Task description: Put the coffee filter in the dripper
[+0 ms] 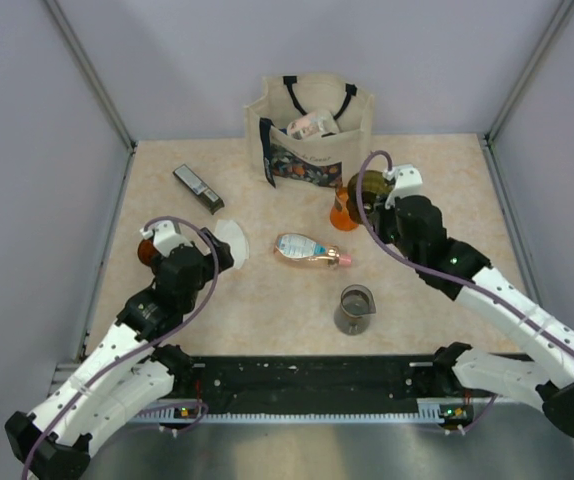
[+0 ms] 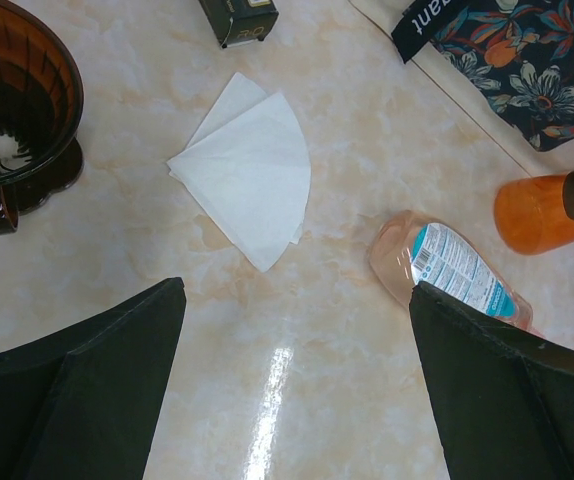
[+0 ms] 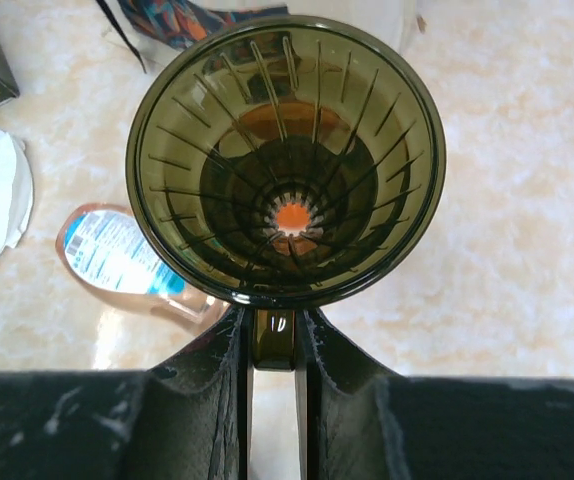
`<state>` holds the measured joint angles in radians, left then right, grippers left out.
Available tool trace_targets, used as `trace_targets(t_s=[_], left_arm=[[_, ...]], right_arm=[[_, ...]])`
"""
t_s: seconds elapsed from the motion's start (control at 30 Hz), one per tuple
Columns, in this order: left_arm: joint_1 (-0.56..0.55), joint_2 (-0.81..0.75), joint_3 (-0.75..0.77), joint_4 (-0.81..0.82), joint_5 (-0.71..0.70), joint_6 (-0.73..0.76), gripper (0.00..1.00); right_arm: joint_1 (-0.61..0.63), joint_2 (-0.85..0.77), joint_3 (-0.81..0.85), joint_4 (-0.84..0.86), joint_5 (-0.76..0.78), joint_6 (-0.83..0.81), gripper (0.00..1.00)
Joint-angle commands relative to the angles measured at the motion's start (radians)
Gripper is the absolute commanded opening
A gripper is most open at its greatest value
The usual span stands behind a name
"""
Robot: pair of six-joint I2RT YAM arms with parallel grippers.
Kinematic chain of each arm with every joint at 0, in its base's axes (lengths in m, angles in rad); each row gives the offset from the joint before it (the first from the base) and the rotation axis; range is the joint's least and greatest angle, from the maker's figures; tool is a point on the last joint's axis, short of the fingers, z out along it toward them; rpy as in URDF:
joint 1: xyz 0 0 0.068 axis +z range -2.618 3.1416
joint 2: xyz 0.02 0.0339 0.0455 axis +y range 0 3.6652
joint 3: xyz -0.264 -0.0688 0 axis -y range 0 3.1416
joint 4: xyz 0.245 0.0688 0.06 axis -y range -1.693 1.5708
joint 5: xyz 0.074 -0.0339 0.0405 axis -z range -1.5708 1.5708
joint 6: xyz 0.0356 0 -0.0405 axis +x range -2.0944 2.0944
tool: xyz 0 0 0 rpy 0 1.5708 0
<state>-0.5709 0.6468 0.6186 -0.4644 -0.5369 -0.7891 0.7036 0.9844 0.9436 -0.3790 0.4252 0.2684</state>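
Lying flat — coffee filter (image 2: 247, 170), beyond left fingers (image 2: 87, 400)

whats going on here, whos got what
The right fingers are shut on the handle of a dark dripper, its mouth facing the wrist camera. The left fingers are open above the white coffee filter, which lies flat on the table, ungripped. A second brown dripper stands beside the filter.

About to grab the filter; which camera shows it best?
Left wrist: the filter lies whole and unblocked, mid-frame. The top view shows it small, partly behind the left arm; the right wrist catches only part of it at the frame's left edge.
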Motion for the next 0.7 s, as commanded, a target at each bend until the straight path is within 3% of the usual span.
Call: trace_targets(t_s=[0.0, 0.13, 0.37, 0.67], left_arm=[[0.002, 0.014, -0.010, 0.066, 0.006, 0.034, 0.99], [0.003, 0.008, -0.013, 0.072, -0.002, 0.042, 0.99], [0.003, -0.010, -0.022, 0.079, -0.008, 0.057, 0.99], [0.005, -0.019, -0.017, 0.061, -0.026, 0.073, 0.99]], right_arm=[[-0.076, 0.065, 0.026, 0.242, -0.213, -0.242, 0.00], [-0.193, 0.180, 0.096, 0.218, -0.396, -0.232, 0.00], [-0.220, 0.286, 0.164, 0.255, -0.467, -0.262, 0.00], [-0.243, 0.407, 0.211, 0.282, -0.444, -0.293, 0.00]])
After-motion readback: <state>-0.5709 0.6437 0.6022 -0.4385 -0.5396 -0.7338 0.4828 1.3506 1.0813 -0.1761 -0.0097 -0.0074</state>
